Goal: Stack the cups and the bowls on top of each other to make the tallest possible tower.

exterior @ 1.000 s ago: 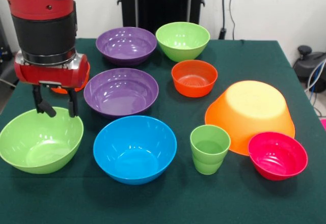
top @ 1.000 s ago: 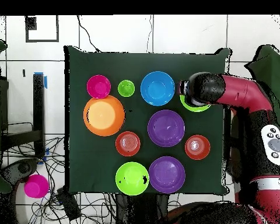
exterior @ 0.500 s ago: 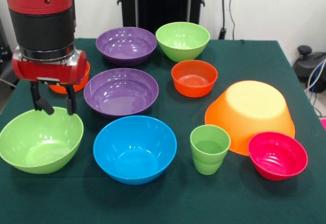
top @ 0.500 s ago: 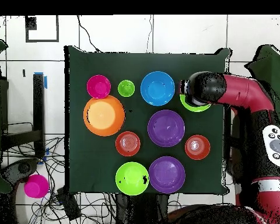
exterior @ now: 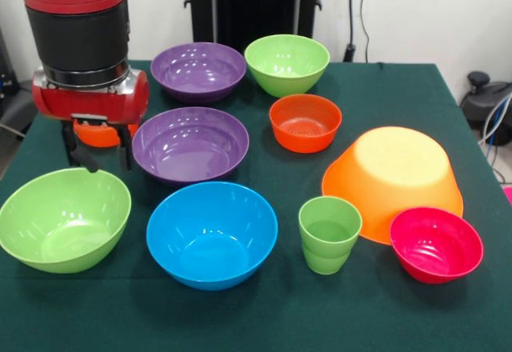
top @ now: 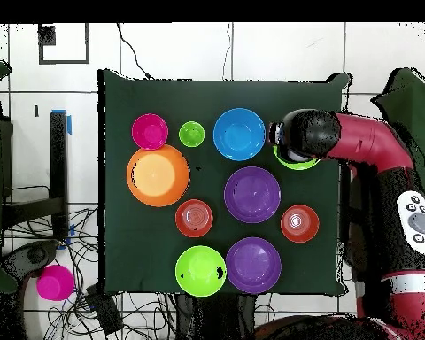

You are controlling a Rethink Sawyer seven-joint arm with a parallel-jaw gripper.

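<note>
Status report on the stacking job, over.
Gripper open, empty, above the table between lime green bowl and purple bowl. All bowls and cup separate, nothing stacked. Large orange bowl upside down.

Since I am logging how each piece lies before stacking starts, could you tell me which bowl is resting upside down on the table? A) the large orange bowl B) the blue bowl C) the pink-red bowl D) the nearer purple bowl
A: the large orange bowl shows its flat base upward with its rim down on the table, while the other bowls lie open side up.
</note>
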